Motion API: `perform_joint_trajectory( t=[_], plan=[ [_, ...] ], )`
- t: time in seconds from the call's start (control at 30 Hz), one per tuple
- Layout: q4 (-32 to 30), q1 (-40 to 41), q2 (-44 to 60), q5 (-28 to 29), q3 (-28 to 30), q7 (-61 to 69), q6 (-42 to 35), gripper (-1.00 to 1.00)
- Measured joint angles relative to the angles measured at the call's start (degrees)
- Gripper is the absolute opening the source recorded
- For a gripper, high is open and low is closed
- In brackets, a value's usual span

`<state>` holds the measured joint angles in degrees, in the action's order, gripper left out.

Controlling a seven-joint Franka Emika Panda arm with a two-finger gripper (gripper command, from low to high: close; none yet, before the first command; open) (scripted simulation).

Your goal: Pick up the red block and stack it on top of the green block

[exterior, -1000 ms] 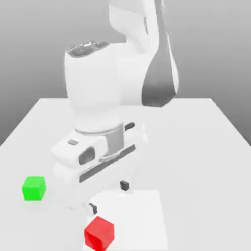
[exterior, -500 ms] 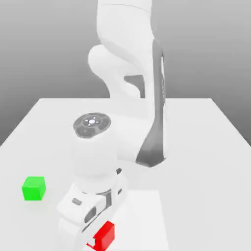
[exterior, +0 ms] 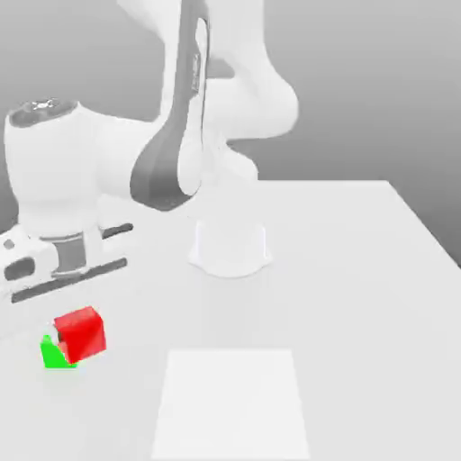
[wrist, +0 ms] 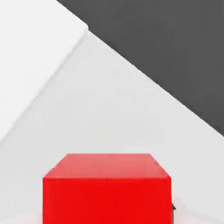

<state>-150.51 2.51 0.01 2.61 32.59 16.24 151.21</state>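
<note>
Item 1, far side of the exterior view's left: arm's hand, white housing with dark grey trim, hanging over the worktop [exterior: 360,270]. Its fingers [exterior: 63,335] are drawn in close against the red block, which they carry; the fingertips themselves are mostly hidden behind the cube

Item 2, exterior view's left, low: red block [exterior: 80,333], bright matte cube, held off the surface and slightly tilted. In the hand view the same cube [wrist: 106,188] sits close before the camera, one flat face and its upper face showing

Item 3, directly under and partly behind the red block: green block [exterior: 51,354], bright matte cube resting on the worktop, only its near corner and one side visible. Whether the two cubes touch cannot be told

Item 4, centre: white arm links with a dark grey panel, rising from a round white base [exterior: 230,248] set on the worktop, well apart from both cubes

Item 5, centre foreground: paler square patch [exterior: 232,405] marked flat on the worktop, nothing standing on it
</note>
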Motion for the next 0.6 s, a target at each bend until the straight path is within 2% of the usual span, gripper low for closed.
perform_joint_trajectory(
  t=[0.1,0.2,0.43,0.6],
  plan=[
    [-3.33,5.42,-2.99,1.61,1.58,-1.6,0.22,-1.0],
    [-3.97,5.33,-2.38,-0.09,1.75,-0.5,1.42,-1.0],
    [-3.51,4.94,3.5,-8.7,0.28,5.69,6.06,-1.0],
    [-3.43,7.42,8.9,-16.82,-3.66,11.52,10.15,-1.0]
  ],
)
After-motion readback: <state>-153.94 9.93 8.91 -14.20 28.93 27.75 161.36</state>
